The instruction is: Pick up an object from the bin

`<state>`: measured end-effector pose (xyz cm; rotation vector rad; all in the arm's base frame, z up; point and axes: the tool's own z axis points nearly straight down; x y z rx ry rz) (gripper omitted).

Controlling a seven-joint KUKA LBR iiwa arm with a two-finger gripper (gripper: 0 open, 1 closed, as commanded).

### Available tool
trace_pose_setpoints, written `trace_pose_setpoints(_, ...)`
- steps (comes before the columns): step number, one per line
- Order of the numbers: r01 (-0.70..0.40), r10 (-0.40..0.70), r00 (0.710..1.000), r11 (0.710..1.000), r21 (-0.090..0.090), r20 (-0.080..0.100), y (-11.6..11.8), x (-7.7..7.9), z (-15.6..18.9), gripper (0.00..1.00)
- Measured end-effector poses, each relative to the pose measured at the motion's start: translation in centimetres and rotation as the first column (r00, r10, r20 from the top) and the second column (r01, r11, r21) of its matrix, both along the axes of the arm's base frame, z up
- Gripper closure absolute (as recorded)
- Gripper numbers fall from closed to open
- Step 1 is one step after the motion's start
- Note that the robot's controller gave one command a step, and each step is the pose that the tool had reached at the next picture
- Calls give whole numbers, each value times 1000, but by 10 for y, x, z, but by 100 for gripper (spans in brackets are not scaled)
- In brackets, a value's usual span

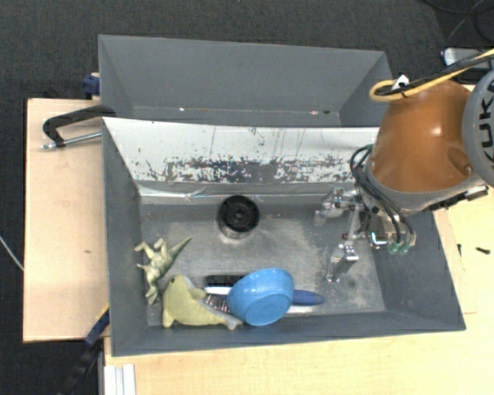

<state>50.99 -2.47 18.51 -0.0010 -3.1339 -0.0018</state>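
End effector [339, 237]: mine, low over bare floor at the bin's right side, fingers spread wide with nothing between them. I judge it is not placed to close on anything.
Bin [255, 89]: grey metal with sloped walls and a scuffed back. The slope is probably why loose things sit along the front.
Bowl [261, 296]: blue, smooth hard plastic, rounded, a brush under it with its handle pointing my way. It lies by the front wall and is the nearest candidate to pick.
Dinosaur [158, 262]: pale green, spiky, thin-limbed, front left.
Figure [189, 307]: yellowish, lumpy, touching the bowl.
Cap [237, 214]: black, round, alone mid-bin.
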Motion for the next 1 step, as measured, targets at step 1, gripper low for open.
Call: trace_pose_setpoints(1, -71, 71, 997, 997, 0, -15, 23, -8, -109, 0)
